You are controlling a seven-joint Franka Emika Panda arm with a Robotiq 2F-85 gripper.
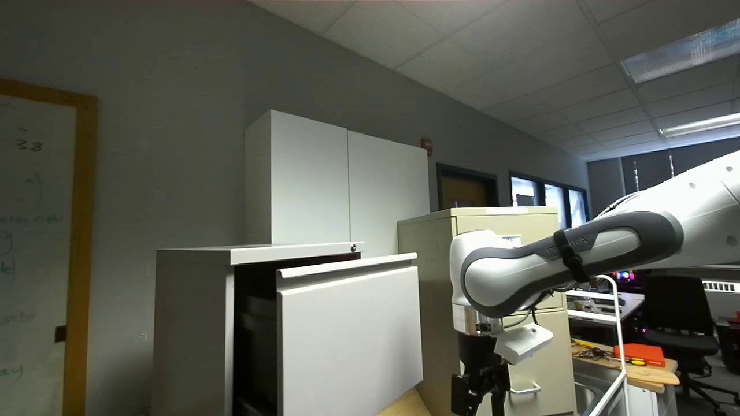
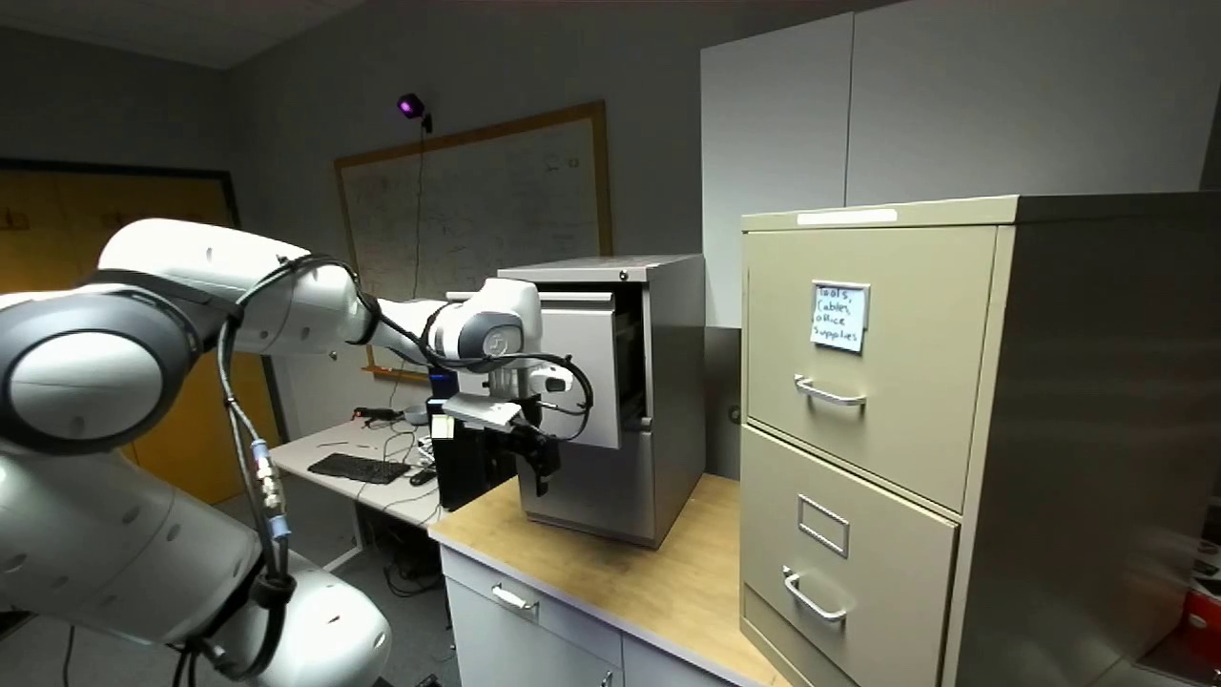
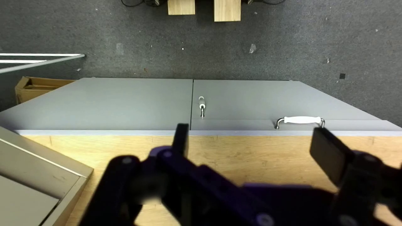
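My gripper (image 3: pixel 253 141) is open in the wrist view, with nothing between its wide-apart black fingers. It points down above the wooden countertop (image 3: pixel 238 157). In the second exterior view the gripper (image 1: pixel 480 396) (image 2: pixel 541 468) hangs in front of a grey file cabinet (image 1: pixel 191 323) (image 2: pixel 675 401). The cabinet's top drawer (image 1: pixel 352 341) (image 2: pixel 584 382) is pulled partly out, with a dark gap behind its front. The gripper shows apart from the drawer front in an exterior view; the inside of the drawer is mostly hidden.
A beige filing cabinet (image 1: pixel 425 289) (image 2: pixel 858 448) (image 3: pixel 31 169) stands on the countertop beside the grey one. White-handled cupboards (image 3: pixel 141 103) lie under the counter edge. White wall cabinets (image 1: pixel 309 179) hang behind. A desk (image 2: pixel 334 458) with a keyboard (image 2: pixel 359 468) stands beyond.
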